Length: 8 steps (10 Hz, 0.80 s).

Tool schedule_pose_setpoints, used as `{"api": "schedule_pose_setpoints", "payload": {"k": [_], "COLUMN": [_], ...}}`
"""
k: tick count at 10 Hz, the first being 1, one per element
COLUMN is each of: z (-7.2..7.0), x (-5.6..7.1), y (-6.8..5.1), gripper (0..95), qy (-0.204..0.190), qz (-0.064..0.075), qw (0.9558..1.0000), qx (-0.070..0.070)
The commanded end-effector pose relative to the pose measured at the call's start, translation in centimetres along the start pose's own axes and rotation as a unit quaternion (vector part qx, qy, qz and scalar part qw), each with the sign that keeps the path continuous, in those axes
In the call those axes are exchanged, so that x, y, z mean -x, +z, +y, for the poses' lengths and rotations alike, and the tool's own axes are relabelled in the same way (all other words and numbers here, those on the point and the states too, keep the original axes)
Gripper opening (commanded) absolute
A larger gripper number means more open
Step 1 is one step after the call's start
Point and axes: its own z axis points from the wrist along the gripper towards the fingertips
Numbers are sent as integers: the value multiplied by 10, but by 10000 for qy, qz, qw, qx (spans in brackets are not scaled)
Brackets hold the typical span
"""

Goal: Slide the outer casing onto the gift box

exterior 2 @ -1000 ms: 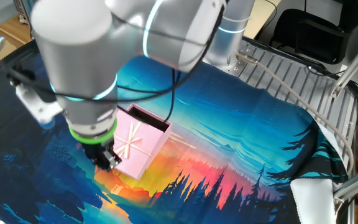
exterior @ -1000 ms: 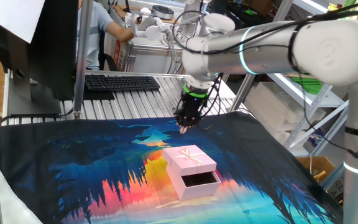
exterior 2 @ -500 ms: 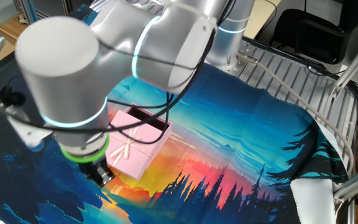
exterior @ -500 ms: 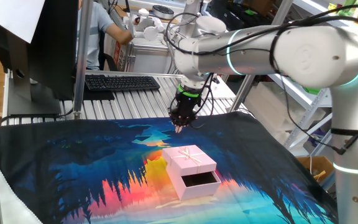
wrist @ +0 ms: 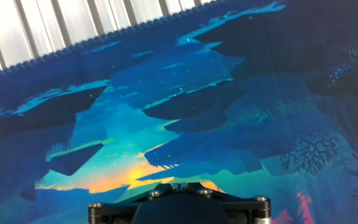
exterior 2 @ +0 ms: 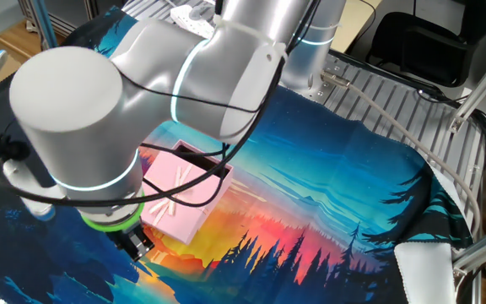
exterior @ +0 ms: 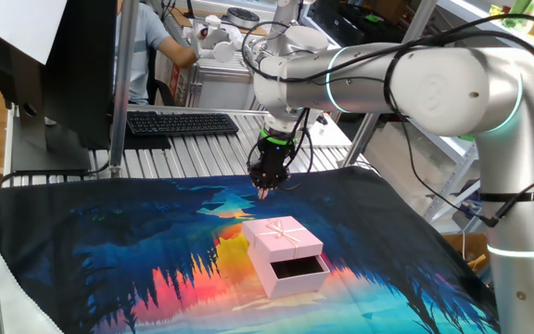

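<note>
The outer casing (exterior: 286,238) is a pale pink lid with a cream ribbon and bow, lying mid-cloth. It also shows in the other fixed view (exterior 2: 175,198). The gift box (exterior: 298,270) sits under the casing, partly uncovered at its near end, and its dark inside shows; the other fixed view shows that dark opening (exterior 2: 202,160) too. My gripper (exterior: 264,190) hangs above the cloth behind the casing, apart from it, with its fingers together and nothing held. It shows low in the other fixed view (exterior 2: 135,247). In the hand view the closed tips (wrist: 178,185) face only the printed cloth.
The printed cloth (exterior: 109,241) covers a slatted metal table (exterior: 202,156). A black keyboard (exterior: 182,122) and a monitor stand (exterior: 116,88) are behind the cloth. A person (exterior: 160,37) sits at the back. The cloth's far edge (wrist: 73,43) is near the gripper.
The gripper has moved a little left and away from the casing, toward the cloth's far edge. The arm's upper links swung with it. The casing and gift box have not moved.
</note>
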Motion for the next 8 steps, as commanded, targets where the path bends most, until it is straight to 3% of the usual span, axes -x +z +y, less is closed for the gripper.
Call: {"api": "schedule_pose_setpoints", "payload": {"k": [1,8], "z": [-3,-2], "x": [-1,-22], "y": [7,26], "gripper": [0,0], "qy": [-28,13], "qz": [18,83], "qw": [10000,10000], "qx": [7,-43]}}
